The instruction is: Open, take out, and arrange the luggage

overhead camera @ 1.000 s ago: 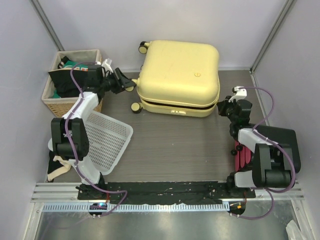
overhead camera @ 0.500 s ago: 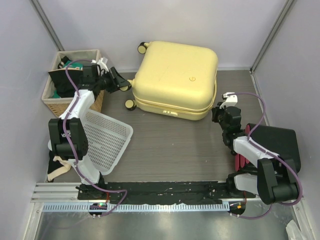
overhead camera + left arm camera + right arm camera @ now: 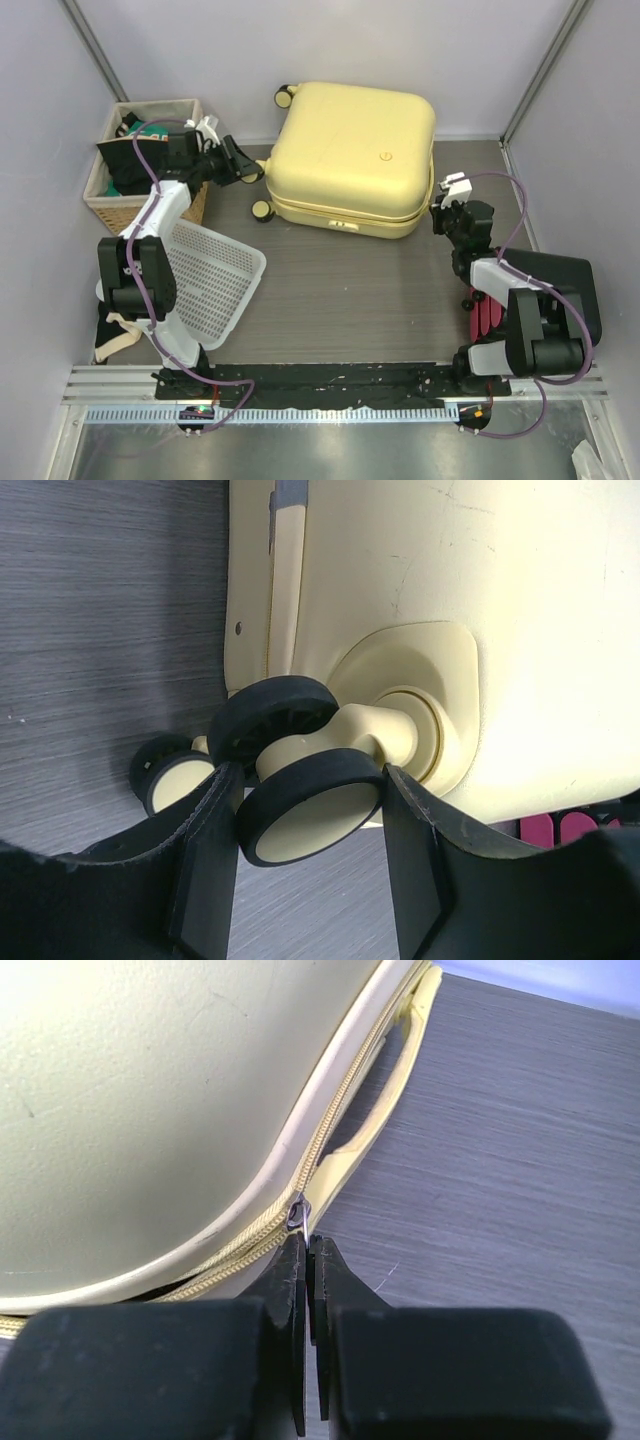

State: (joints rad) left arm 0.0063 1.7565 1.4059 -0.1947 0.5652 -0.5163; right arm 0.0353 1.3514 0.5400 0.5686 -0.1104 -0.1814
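**Unzipping under way:** The large pale-yellow hard-shell luggage (image 3: 350, 155) lies flat, lid down, at the far middle of the dark wood-grain tabletop (image 3: 350, 300), its wheels toward the woven wicker basket (image 3: 130, 200). We see the left end effector (image 3: 252, 170) half closed around a cream-and-black caster wheel (image 3: 312, 810), with a finger against each side. The right end effector (image 3: 307, 1250) is pinched tight at the opposite corner. Its tips appear clamped on the small metal zipper pull (image 3: 297, 1210), near the pale side handle (image 3: 385, 1110).

We judge the step in hand to be the unzipping, with most of it not yet done. To do it well, we would draw the pull along the line of the zipper teeth rather than away from the shell. We would also follow the rounded corner closely so the tab does not slip free, and let the left grip on the wheel brace the case against sliding.
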